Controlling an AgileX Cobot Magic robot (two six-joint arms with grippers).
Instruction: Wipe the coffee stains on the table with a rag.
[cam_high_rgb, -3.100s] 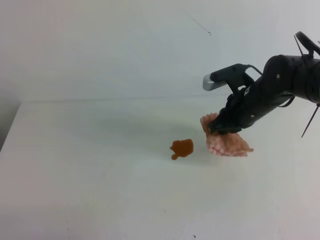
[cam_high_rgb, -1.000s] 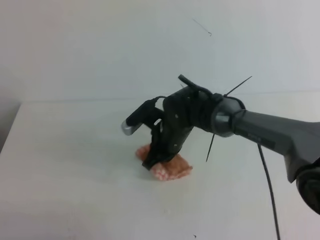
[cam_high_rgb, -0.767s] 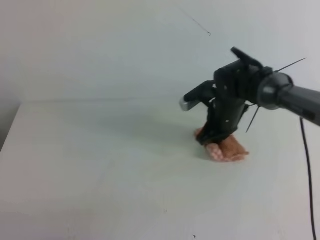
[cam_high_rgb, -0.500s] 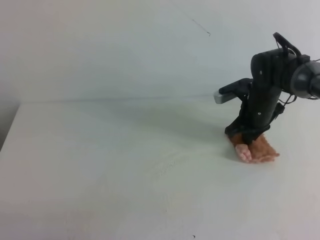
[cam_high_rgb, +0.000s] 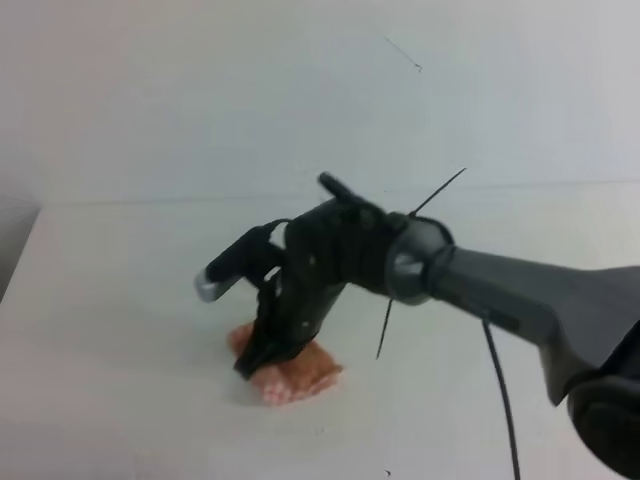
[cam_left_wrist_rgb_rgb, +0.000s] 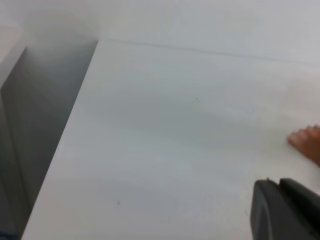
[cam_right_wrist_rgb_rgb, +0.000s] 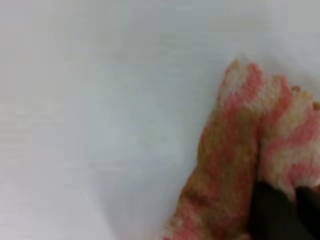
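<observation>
The right end effector pinches the rag and presses it flat on the surface, presumably to scrub; no coffee stains show.

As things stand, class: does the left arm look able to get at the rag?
Probably yes: bare table lies between the left gripper and the rag, though the right gripper is clamped on it.

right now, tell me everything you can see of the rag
The rag is a small soft cloth with pink-red and white checks, tinged tan-orange across much of its weave in the right wrist view. It lies crumpled and bunched on the white table, left of centre in the high view, its scalloped edges spread flat. The right claw is shut on it from above and presses it to the surface. Nothing else touches it.
</observation>
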